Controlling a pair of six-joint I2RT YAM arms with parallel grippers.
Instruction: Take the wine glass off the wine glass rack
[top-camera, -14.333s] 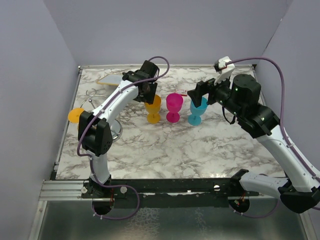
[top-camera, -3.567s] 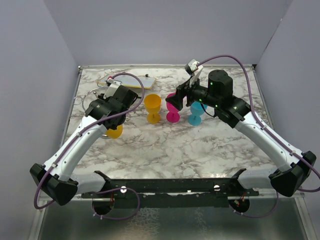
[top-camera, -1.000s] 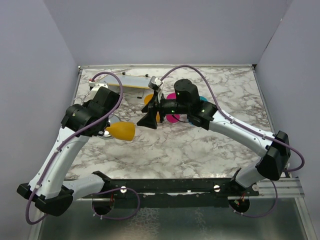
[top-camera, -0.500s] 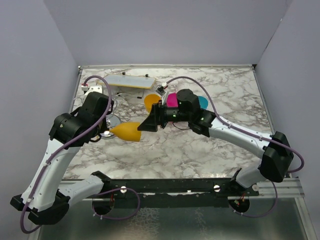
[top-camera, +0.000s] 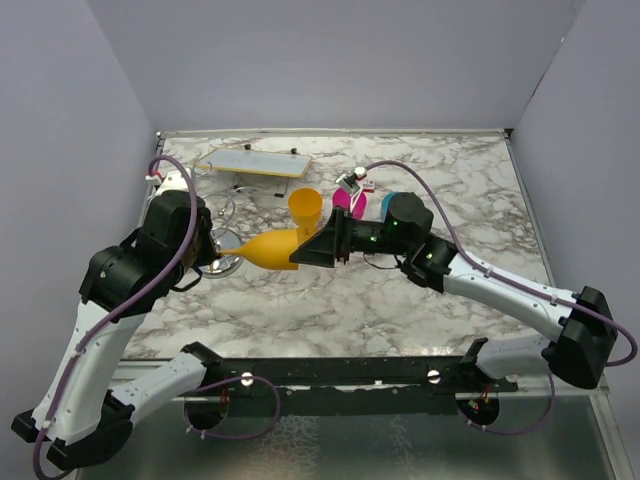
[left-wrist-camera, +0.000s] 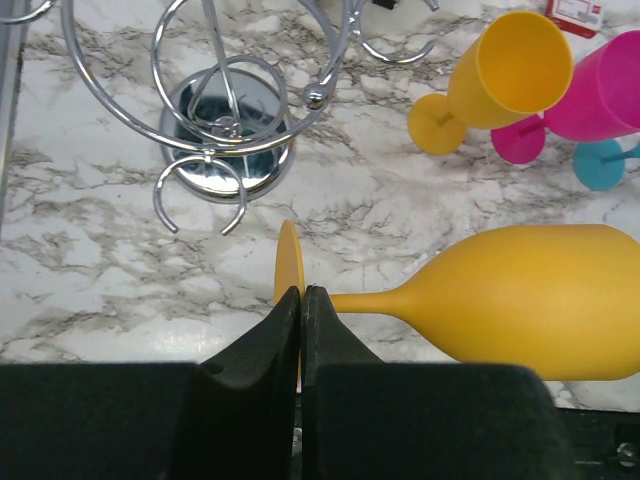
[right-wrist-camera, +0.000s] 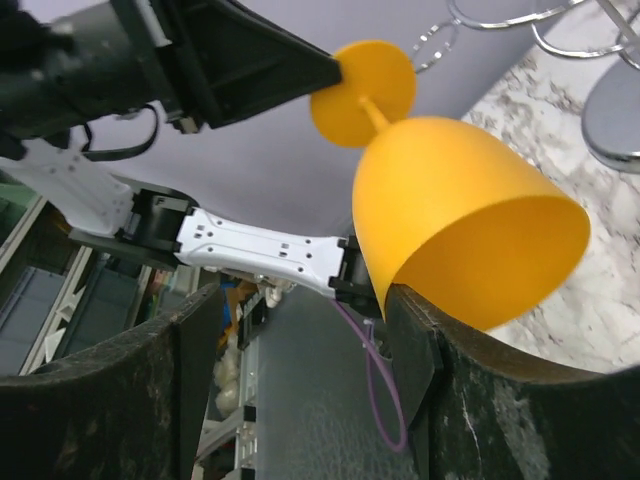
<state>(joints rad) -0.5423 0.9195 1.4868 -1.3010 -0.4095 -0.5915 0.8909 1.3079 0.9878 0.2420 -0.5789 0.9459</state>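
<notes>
A yellow wine glass (top-camera: 272, 250) lies level in the air, its foot pinched in my shut left gripper (top-camera: 218, 250). In the left wrist view the left gripper (left-wrist-camera: 301, 295) is clamped on the thin foot disc, and the wine glass bowl (left-wrist-camera: 530, 300) points right. The chrome wine glass rack (left-wrist-camera: 225, 140) stands just beyond, with nothing hanging on it. My right gripper (top-camera: 318, 246) is open at the bowl's mouth. In the right wrist view one of its fingers (right-wrist-camera: 410, 330) touches the rim of the wine glass (right-wrist-camera: 450, 210), and the other stays apart.
Three more glasses stand upright behind: yellow (top-camera: 305, 205), pink (top-camera: 349, 198) and blue (top-camera: 385, 200). A flat rectangular board (top-camera: 255, 162) lies at the back left. The rack's wire arms (top-camera: 226, 208) reach out beside my left wrist.
The left arm has carried the glass up and to the right, off the rack, bowl first into the right gripper. The right gripper has moved leftward and its jaws have narrowed a little.
</notes>
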